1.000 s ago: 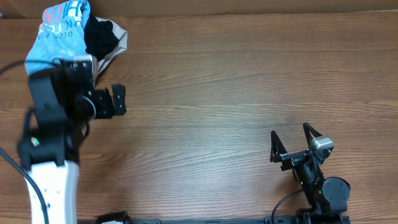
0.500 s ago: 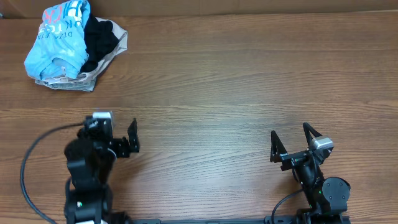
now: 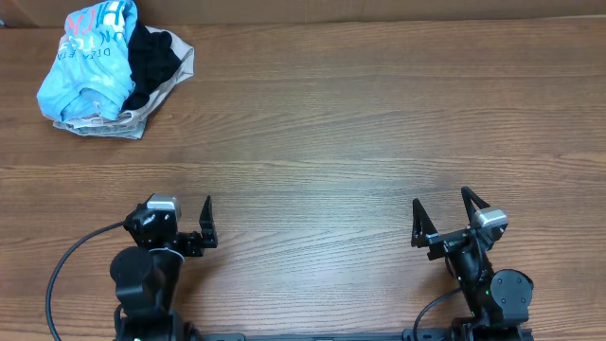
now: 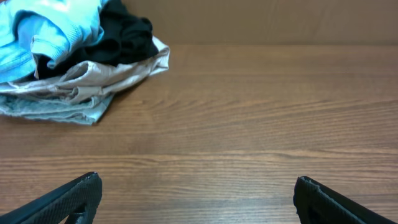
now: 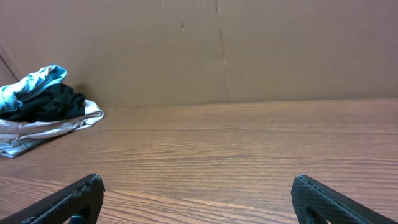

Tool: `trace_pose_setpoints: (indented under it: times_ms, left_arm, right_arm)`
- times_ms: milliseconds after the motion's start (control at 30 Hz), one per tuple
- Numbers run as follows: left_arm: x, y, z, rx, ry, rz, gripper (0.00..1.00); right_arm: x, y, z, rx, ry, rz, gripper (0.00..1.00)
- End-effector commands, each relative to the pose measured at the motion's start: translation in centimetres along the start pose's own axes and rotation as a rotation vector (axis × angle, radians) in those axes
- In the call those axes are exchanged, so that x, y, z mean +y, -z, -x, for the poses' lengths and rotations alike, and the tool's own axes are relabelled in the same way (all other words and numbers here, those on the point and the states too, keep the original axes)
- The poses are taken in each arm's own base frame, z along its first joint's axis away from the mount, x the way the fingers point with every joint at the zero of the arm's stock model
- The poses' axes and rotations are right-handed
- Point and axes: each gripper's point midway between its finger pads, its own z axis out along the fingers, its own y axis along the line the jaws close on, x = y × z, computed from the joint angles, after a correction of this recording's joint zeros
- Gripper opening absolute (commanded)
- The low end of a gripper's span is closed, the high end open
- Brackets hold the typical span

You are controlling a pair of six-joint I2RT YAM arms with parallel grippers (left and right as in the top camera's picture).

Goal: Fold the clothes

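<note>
The clothes, a crumpled light-blue T-shirt [image 3: 83,66] with red and white lettering, lie in a heap at the table's far left corner. In the left wrist view the T-shirt [image 4: 43,28] fills the upper left; in the right wrist view the T-shirt [image 5: 28,82] is small at the far left. My left gripper [image 3: 180,206] sits near the front edge at the left, far from the heap, open and holding nothing [image 4: 196,180]. My right gripper [image 3: 441,201] rests at the front right, open over bare wood [image 5: 196,180].
A black garment [image 3: 151,52] and a beige cloth [image 3: 169,87] are bunched with the shirt in the same heap. A brown cardboard wall [image 5: 249,50] stands along the table's far edge. Wooden tabletop [image 3: 331,142] stretches between the heap and both grippers.
My left arm has drawn back from beside the heap at the far left to the near edge, uncovering the pile. The heap and the right arm have not moved.
</note>
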Motion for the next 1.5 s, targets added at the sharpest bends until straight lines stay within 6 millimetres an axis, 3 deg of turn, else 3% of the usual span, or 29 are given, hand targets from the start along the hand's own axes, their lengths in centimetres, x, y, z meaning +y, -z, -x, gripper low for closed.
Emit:
trace_pose_setpoints:
  times_ms: [0, 433, 700, 1467]
  left_arm:
    - [-0.1, 0.0, -0.6, -0.035, -0.018, -0.007, 1.0]
    - [-0.8, 0.4, -1.2, -0.142, -0.043, -0.039, 1.0]
    - [-1.9, 1.3, 0.7, -0.234, -0.081, -0.065, 1.0]
    - [-2.1, 1.3, 0.6, -0.232, -0.081, -0.071, 1.0]
  right_arm:
    - [-0.2, 0.0, 0.0, -0.009, -0.003, -0.007, 1.0]
    - [-0.2, 0.0, 0.0, -0.009, -0.003, -0.007, 1.0]
    - [-0.2, 0.0, 0.0, -0.009, -0.003, -0.007, 1.0]
    - [-0.2, 0.0, 0.0, -0.009, -0.003, -0.007, 1.0]
